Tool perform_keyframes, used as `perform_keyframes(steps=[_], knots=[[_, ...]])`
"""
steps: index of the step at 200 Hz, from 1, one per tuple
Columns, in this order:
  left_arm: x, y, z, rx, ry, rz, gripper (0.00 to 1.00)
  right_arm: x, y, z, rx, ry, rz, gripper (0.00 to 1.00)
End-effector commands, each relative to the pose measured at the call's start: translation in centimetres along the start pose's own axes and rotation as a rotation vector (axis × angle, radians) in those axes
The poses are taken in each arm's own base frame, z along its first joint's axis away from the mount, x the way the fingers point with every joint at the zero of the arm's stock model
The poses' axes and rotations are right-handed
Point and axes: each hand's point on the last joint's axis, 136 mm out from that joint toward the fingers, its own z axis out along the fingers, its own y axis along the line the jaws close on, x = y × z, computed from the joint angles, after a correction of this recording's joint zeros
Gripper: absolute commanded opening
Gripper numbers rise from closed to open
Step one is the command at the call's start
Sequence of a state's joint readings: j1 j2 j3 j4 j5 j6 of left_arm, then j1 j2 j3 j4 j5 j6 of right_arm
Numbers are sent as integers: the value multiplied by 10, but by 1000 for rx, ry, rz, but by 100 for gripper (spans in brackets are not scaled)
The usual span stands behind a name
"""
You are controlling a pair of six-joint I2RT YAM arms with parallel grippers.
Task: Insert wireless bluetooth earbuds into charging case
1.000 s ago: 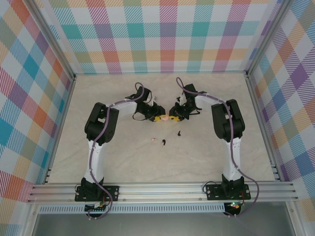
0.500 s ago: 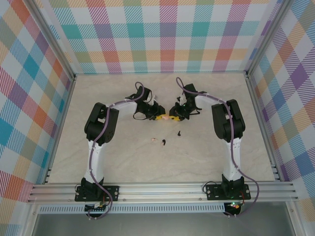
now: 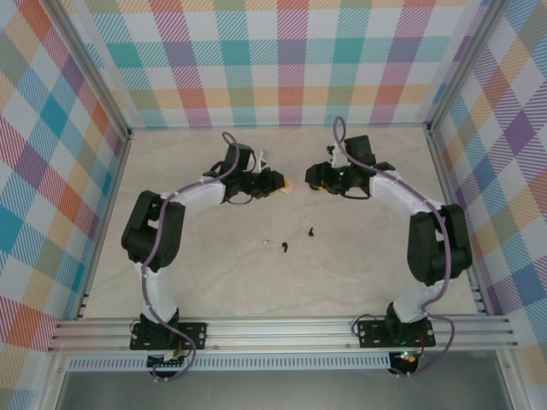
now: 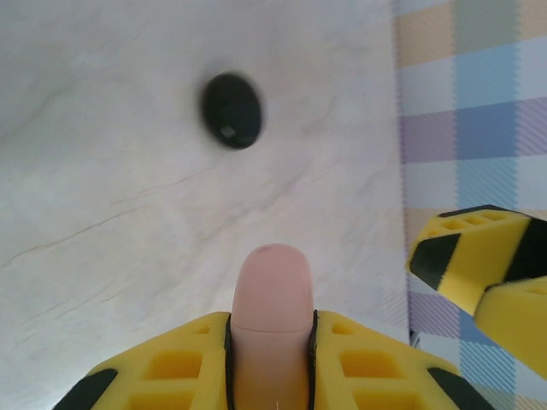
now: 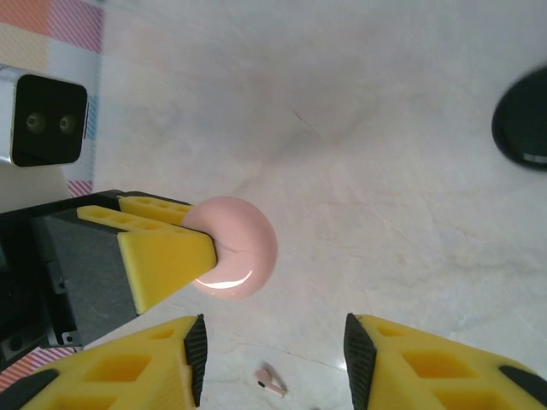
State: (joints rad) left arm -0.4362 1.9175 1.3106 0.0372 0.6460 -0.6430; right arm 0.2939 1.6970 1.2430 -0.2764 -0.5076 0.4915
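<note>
Bench (image 3: 359, 273) of pale marbled surface spreads across the top view, with plaid walls (image 3: 291, 60) around it. The left arm (image 3: 162, 231) and right arm (image 3: 427, 231) both bend inward toward the upper centre of the frame. The left fingers (image 3: 273, 182) are closed tight on the pink charging case (image 3: 288, 184), whose rounded end sticks out past their tips. In the left wrist view it sits squarely between the two yellow halves. The right fingers (image 3: 314, 178) stand apart with nothing in them, just right of the case and not touching it. A black oval disc (image 4: 231, 109) lies on the bench in the upper part of the left wrist view. The earbuds lie loose lower in the top view, well apart from both sets of fingers. A whitish earbud (image 3: 266, 243) lies just beside a black earbud (image 3: 283, 248), and a second black earbud (image 3: 311, 231) lies to their upper right.
</note>
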Motion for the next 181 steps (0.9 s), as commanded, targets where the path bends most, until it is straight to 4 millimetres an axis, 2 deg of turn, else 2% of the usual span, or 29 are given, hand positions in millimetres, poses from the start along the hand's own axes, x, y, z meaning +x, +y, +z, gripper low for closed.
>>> perform_keyframes(steps=[1,62,86,132,181], knots=[[-20,-47,-28,109,-96,118,21,-13,26,-20,-109,-39,-101,51],[-24,-122,-82,279,-183,290,23,-7,100,-68,-416,-42,-292,51],[-20,-145,-98,337,-193,346,23,-9,121,-81,-499,-34,-323,49],[-12,-169,-118,383,-221,423,24,-5,146,-91,-582,-7,-382,50],[-2,-177,-122,403,-214,464,24,-4,163,-97,-636,0,-419,50]])
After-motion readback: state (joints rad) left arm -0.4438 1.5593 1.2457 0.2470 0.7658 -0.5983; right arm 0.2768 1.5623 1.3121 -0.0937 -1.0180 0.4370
